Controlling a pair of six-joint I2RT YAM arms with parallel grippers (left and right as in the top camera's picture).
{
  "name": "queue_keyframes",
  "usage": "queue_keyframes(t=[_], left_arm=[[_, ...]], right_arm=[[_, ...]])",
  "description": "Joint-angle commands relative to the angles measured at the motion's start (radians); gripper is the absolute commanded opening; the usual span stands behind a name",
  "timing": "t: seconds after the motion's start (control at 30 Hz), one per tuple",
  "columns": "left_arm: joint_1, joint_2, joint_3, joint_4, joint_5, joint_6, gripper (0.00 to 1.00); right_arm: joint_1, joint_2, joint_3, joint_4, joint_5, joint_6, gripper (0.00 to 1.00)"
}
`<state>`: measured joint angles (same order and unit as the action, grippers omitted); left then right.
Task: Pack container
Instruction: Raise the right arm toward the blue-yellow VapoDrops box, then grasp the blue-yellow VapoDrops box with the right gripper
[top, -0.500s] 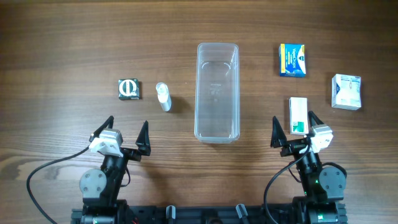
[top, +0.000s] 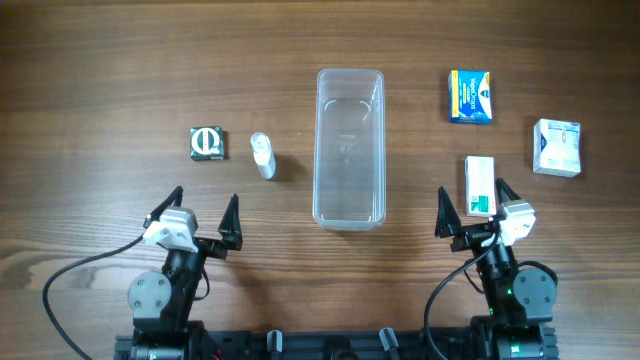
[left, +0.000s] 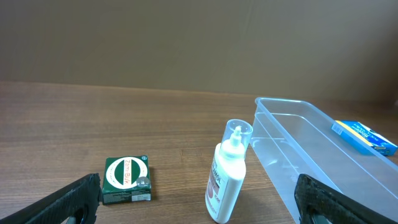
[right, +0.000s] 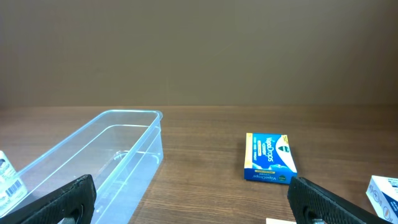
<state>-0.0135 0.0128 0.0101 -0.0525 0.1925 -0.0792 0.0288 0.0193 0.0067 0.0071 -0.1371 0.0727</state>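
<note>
The clear plastic container (top: 349, 147) lies lengthwise at the table's middle, empty; it also shows in the left wrist view (left: 323, 155) and the right wrist view (right: 93, 158). A white bottle (top: 262, 155) (left: 227, 174) stands left of it. A green box (top: 207, 142) (left: 126, 179) lies further left. A blue box (top: 469, 96) (right: 269, 158), a white-green box (top: 480, 184) and a white box (top: 556, 147) lie to the right. My left gripper (top: 203, 219) (left: 199, 202) is open and empty near the front edge. My right gripper (top: 473, 207) (right: 193, 202) is open and empty, just in front of the white-green box.
The table is brown wood (top: 120, 80). Both arm bases and their cables sit at the front edge. A brown wall stands behind the table in the wrist views.
</note>
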Motion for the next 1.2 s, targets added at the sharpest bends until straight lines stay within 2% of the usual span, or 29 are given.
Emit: queue_keyframes(t=[0.0, 0.27, 0.3, 0.33, 0.4, 0.43, 0.47, 0.5, 0.53, 0.6, 0.77, 0.9, 0.97, 1.1, 1.17], left_arm=[[0.006, -0.005, -0.005, -0.004, 0.013, 0.019, 1.00], [0.006, -0.005, -0.005, -0.004, 0.013, 0.019, 1.00], [0.006, -0.005, -0.005, -0.004, 0.013, 0.019, 1.00], [0.006, -0.005, -0.005, -0.004, 0.013, 0.019, 1.00], [0.006, -0.005, -0.005, -0.004, 0.013, 0.019, 1.00], [0.006, -0.005, -0.005, -0.004, 0.013, 0.019, 1.00], [0.006, -0.005, -0.005, -0.004, 0.013, 0.019, 1.00], [0.006, -0.005, -0.005, -0.004, 0.013, 0.019, 1.00], [0.006, -0.005, -0.005, -0.004, 0.013, 0.019, 1.00], [0.006, -0.005, -0.005, -0.004, 0.013, 0.019, 1.00], [0.006, -0.005, -0.005, -0.004, 0.013, 0.019, 1.00], [0.006, -0.005, -0.005, -0.004, 0.013, 0.019, 1.00], [0.006, -0.005, -0.005, -0.004, 0.013, 0.019, 1.00], [0.006, -0.005, -0.005, -0.004, 0.012, 0.019, 1.00], [0.006, -0.005, -0.005, -0.004, 0.013, 0.019, 1.00]], right_arm=[[-0.005, -0.009, -0.002, 0.003, 0.009, -0.018, 1.00], [-0.005, -0.009, -0.002, 0.023, 0.005, -0.016, 1.00], [-0.005, -0.009, -0.002, 0.005, -0.043, 0.049, 1.00], [-0.004, -0.001, -0.002, 0.007, -0.065, 0.179, 1.00], [-0.004, 0.039, -0.002, 0.008, -0.075, 0.533, 1.00], [-0.004, 0.056, -0.002, 0.009, -0.074, 0.632, 1.00], [-0.004, 0.080, -0.002, 0.010, -0.076, 0.791, 1.00], [-0.004, 0.095, -0.001, 0.015, -0.096, 0.861, 1.00], [-0.004, 0.113, -0.001, 0.083, -0.220, 0.770, 1.00], [-0.004, 0.119, 0.010, 0.143, -0.341, 0.654, 1.00], [-0.004, 0.180, 0.224, 0.088, -0.305, 0.463, 1.00], [-0.004, 0.464, 0.620, -0.194, -0.091, 0.189, 1.00], [-0.005, 0.636, 0.806, -0.352, -0.010, 0.116, 1.00], [-0.034, 1.138, 1.290, -0.771, 0.010, -0.051, 1.00], [-0.058, 1.333, 1.506, -0.950, 0.011, -0.072, 1.00]])
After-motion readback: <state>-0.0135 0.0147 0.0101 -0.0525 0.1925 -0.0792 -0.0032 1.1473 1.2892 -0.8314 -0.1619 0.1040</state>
